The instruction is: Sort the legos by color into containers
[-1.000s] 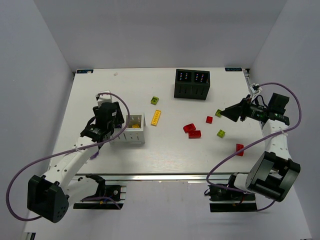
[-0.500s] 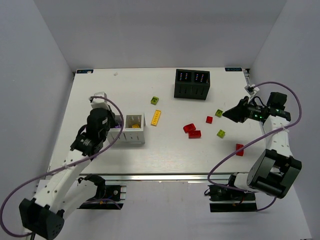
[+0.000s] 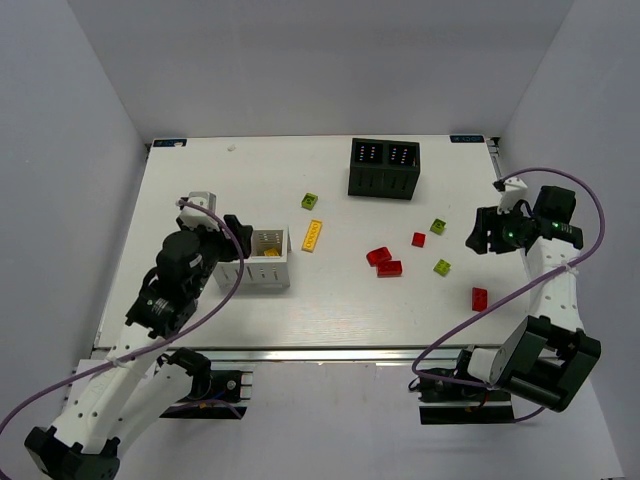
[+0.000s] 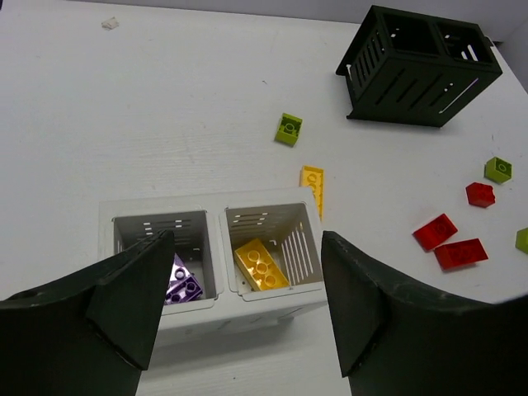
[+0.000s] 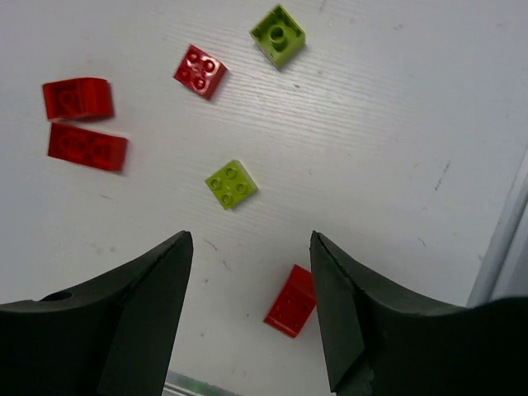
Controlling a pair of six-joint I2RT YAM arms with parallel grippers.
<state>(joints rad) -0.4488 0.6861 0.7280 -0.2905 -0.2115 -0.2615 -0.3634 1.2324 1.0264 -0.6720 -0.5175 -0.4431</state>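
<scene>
The legos are partly sorted. A purple brick (image 4: 183, 280) lies in the left compartment of the white box (image 4: 216, 206) and a yellow brick (image 4: 260, 264) in its right one. The rest lie loose on the table (image 3: 200, 190). A lime brick (image 3: 310, 200) and a flat yellow one (image 3: 314, 235) sit just right of the white box. Two red bricks (image 3: 384, 262) lie side by side at mid-table, and a small red one (image 3: 419, 239) lies further right. Two more lime bricks (image 5: 278, 35) (image 5: 231, 184) and a red one (image 5: 290, 300) lie near the right edge.

The black box (image 3: 385, 168) stands at the far side, well apart from every loose brick; what it holds cannot be made out.

The left gripper (image 4: 245, 239) hangs over the white box's left side, fingers spread and holding nothing; one finger partly hides the purple brick. The right gripper (image 5: 249, 239) hangs spread and empty above the right-hand bricks.
</scene>
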